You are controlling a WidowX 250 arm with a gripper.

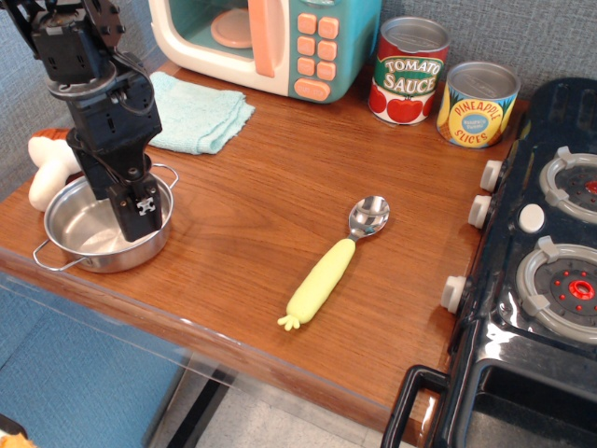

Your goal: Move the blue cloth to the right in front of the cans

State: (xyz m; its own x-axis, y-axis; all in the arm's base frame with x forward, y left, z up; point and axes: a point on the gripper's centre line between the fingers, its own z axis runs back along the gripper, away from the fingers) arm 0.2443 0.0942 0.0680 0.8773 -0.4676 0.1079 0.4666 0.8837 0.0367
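Nearest the lens, at the lower right, sits a glossy black toy stove (522, 308) with grey burner rings and white knobs, well off to the right of my gripper (140, 207). On the brown wooden bench (252, 187) between us lies a spoon with a pale yellow-green handle and a shiny metal bowl (331, 266), handle pointing toward the front edge, to the right of my gripper and apart from it. My gripper is black and blocky and hangs over the rim of a small round stainless steel pot with wire loop handles (84, 233); from this angle I cannot tell whether its fingers are fully closed, and I see nothing held in them. Just past the pot on the far left, a white rounded object (47, 173) peeks out, partly hidden by my arm. Behind my gripper and slightly right, the pale aqua-blue terry cloth (198, 114) lies flat on the bench, just in front of the cream and teal toy microwave with peach buttons (270, 42). Far to the right along the back stand the red-and-green tomato sauce can (407, 73) and the yellow-and-blue pineapple slices can (478, 105), side by side, well apart from the cloth.
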